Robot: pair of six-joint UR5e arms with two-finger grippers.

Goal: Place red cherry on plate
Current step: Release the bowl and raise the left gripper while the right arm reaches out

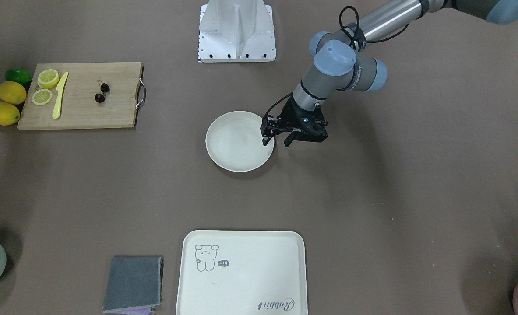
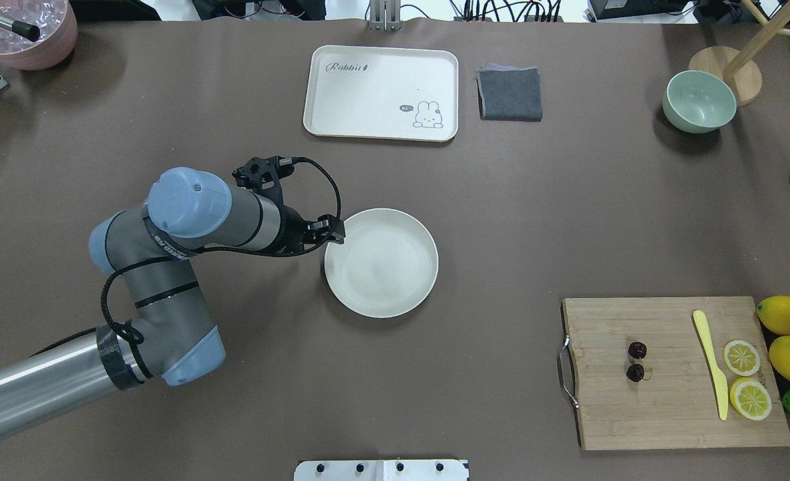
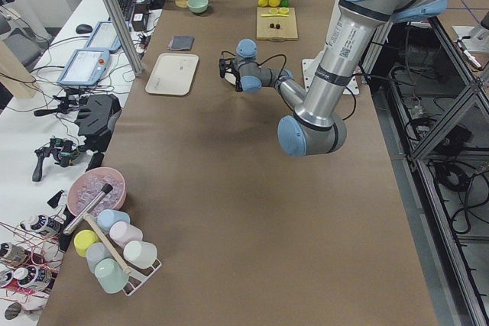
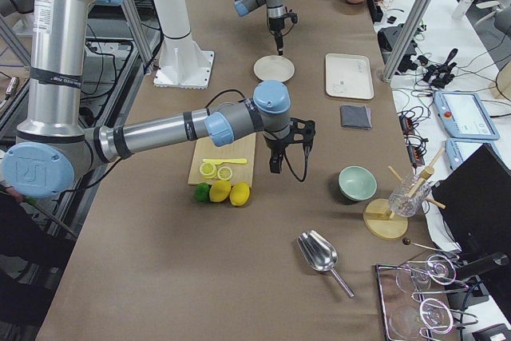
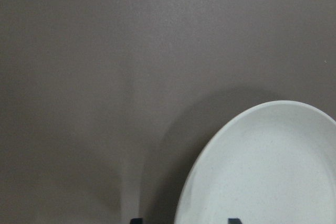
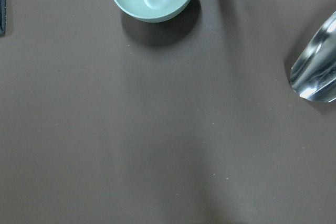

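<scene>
Exterior front-facing: left gripper [image 1: 277,141] astride plate [image 1: 237,168] rim; red cherry [image 1: 100,98] far.

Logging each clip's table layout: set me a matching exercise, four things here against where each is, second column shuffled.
Things: 1 red cherry; 2 plate; 3 left gripper; 4 grey cloth.
Places: A beside the tray; B on the cutting board; C mid-table, empty; D open, over the plate's rim.
Pairs: 1-B, 2-C, 3-D, 4-A.
</scene>
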